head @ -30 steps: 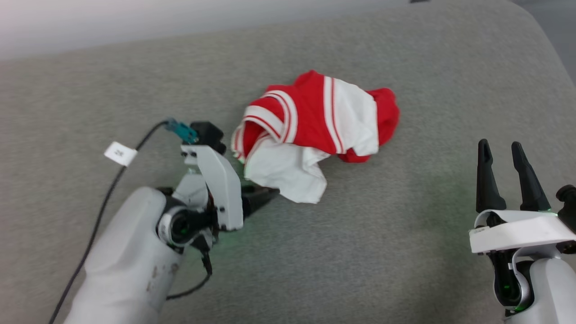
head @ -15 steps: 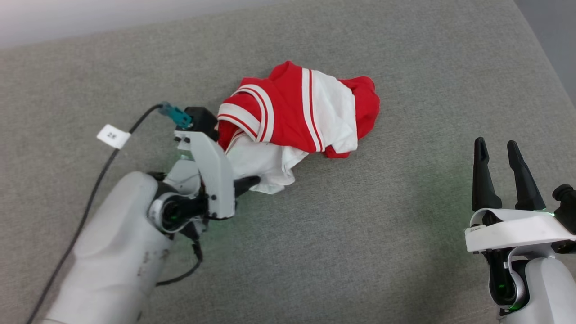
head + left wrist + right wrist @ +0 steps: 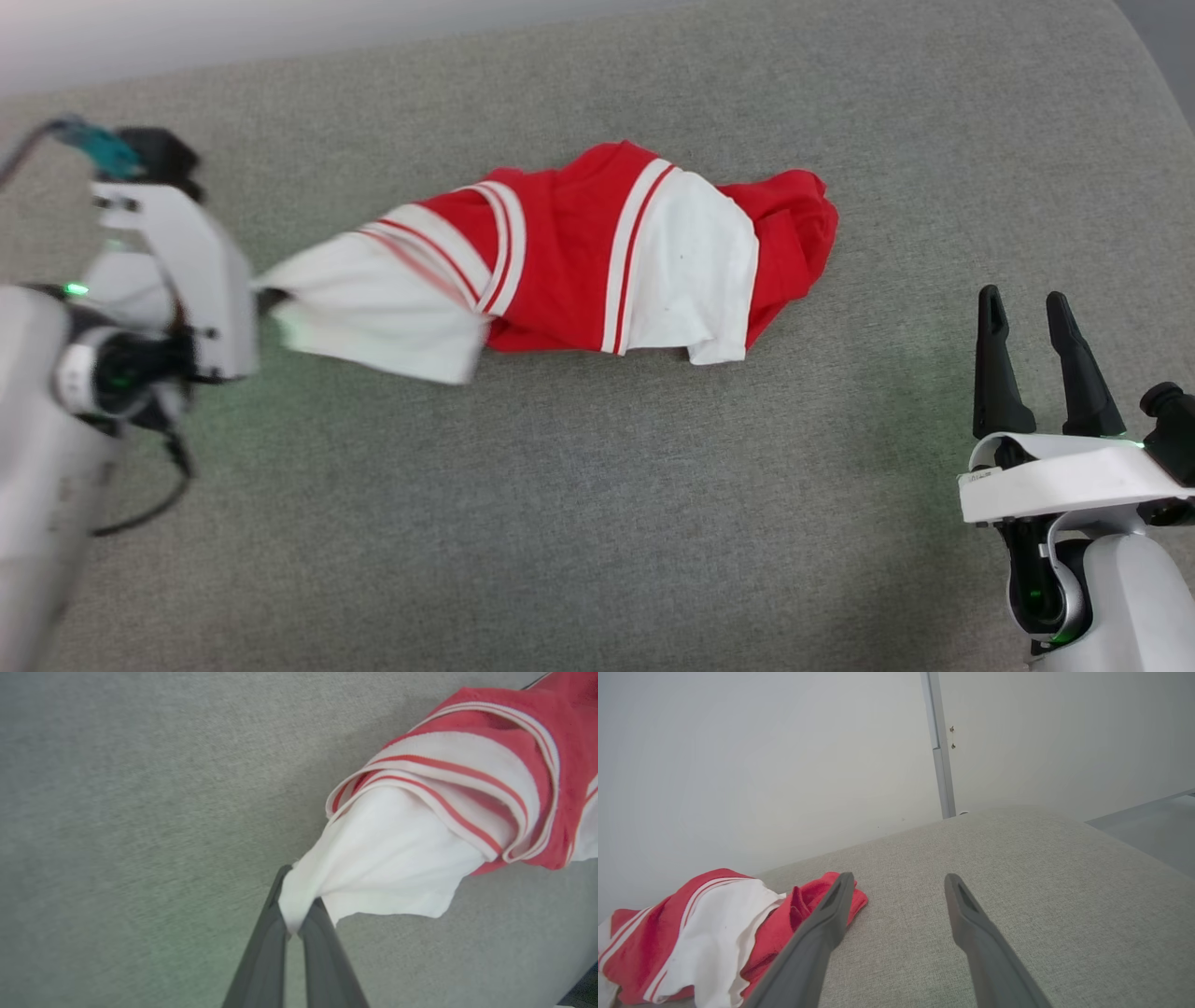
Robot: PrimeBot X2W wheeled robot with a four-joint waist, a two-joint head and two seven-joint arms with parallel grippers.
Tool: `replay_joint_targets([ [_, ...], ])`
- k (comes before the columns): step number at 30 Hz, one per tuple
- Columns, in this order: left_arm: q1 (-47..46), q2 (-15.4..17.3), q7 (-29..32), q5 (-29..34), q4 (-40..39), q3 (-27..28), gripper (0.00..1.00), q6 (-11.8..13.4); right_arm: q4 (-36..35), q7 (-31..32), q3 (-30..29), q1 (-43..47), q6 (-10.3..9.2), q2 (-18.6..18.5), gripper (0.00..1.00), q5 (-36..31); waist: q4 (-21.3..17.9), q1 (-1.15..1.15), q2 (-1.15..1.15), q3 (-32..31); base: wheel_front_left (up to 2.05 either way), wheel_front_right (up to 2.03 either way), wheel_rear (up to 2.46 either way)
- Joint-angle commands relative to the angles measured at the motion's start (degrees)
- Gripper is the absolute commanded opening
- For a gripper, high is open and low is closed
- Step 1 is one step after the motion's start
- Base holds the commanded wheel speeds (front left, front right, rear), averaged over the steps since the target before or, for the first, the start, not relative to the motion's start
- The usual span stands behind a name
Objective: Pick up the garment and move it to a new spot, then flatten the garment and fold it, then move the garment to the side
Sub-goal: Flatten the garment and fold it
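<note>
Garment (image 3: 560, 280): rumpled jersey on nubby upholstery (image 3: 597, 523)

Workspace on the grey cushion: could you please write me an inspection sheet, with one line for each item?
Surface: grey woven cushion, with a rounded far corner.
Job's things: red and white garment lying on the cushion, its white sleeve drawn out toward the robot's left.
Clutter: nothing seen.
Grippers: left gripper shut on the edge of the white sleeve; right gripper open, holding nothing, apart from the garment.
Cables: black cable looping below the left wrist; teal connector at its top.
Surroundings: pale wall with a grey vertical strip behind the cushion.
</note>
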Motion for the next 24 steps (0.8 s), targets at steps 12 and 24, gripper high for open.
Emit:
replay_joint_targets([
  [12,-1.5,9.5,-4.7,16.4,4.8,-5.9,0.00,4.7,0.0,0.0,0.1,0.7,-0.06,-0.2,1.00,0.4,-1.6,0.00,0.00,0.2,0.00,0.00,0.00],
  [24,-0.4,4.8,-19.6,17.9,13.1,-5.9,1.00,5.1,0.0,0.0,1.8,1.3,-0.06,-3.8,1.00,-1.0,1.3,0.00,0.00,-1.1,0.00,0.00,0.00],
])
